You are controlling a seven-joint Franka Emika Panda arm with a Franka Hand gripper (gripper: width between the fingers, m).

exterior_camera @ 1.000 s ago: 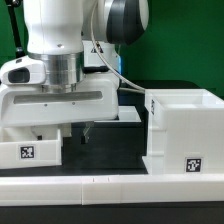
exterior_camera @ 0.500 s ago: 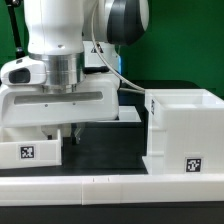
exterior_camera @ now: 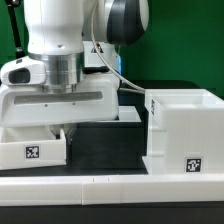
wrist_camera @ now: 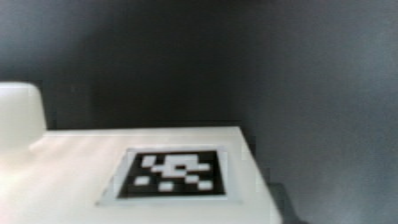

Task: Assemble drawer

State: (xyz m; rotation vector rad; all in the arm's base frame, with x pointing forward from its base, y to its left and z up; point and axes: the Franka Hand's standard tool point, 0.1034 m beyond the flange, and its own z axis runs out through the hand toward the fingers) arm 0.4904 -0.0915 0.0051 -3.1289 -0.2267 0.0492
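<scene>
1. Staying in place since the earlier frame, the gripper [exterior_camera: 64, 129] now reaches the drawer tray [exterior_camera: 35, 150]; its fingers are nearly shut on the tray's wall.
2. Just under the gripper, the drawer tray turns its tagged wall to the camera; its inside is hidden.
3. Well apart from the gripper, toward the exterior view's right, the drawer casing [exterior_camera: 185, 125] opens upward, showing tagged white walls.

Bright, even light flattened my white arm [exterior_camera: 55, 35] and the drawer casing [exterior_camera: 185, 125] in the exterior view, which was fairly sharp. My wrist view was dim and blurred, with the tray's tag [wrist_camera: 175, 172] soft-edged and the grey background unfocused.
</scene>
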